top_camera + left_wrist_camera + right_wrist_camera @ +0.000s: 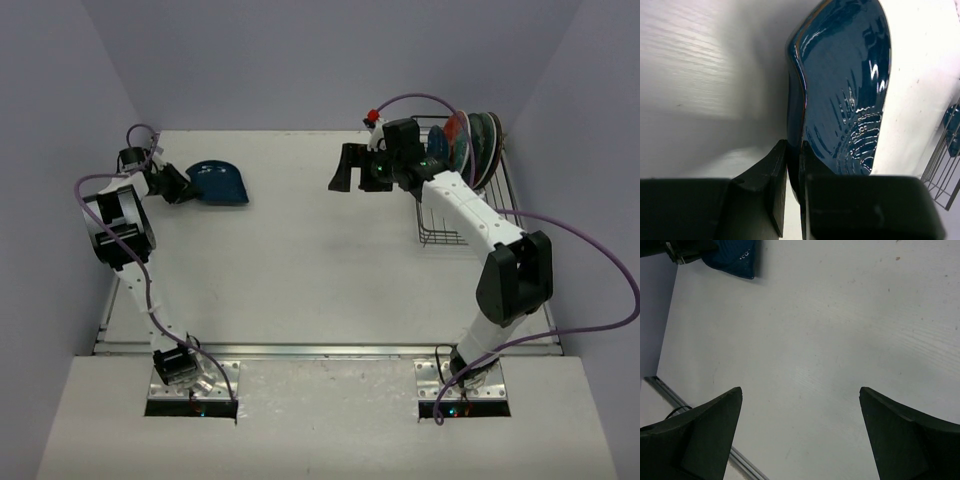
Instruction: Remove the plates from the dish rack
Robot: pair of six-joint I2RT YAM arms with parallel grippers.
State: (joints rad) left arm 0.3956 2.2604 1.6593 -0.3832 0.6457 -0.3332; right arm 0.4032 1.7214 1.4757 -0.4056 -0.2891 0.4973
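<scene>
My left gripper [186, 188] is shut on the rim of a dark blue plate [220, 183] at the far left of the table. In the left wrist view its jaws [794, 146] pinch the edge of that plate [850, 75], whose glossy patterned face is turned to the camera. The dish rack [447, 236] of dark wire stands at the far right, with several plates [472, 140] upright at its back end, one red-orange and one teal. My right gripper [352, 168] hangs open and empty left of the rack, over bare table [800, 392]. The blue plate [735, 260] shows far off in that view.
Purple cables loop around both arms. A metal rail [670, 395] runs along the table's near edge. Grey walls close in the table on the left, back and right. A corner of the rack [946, 175] shows in the left wrist view.
</scene>
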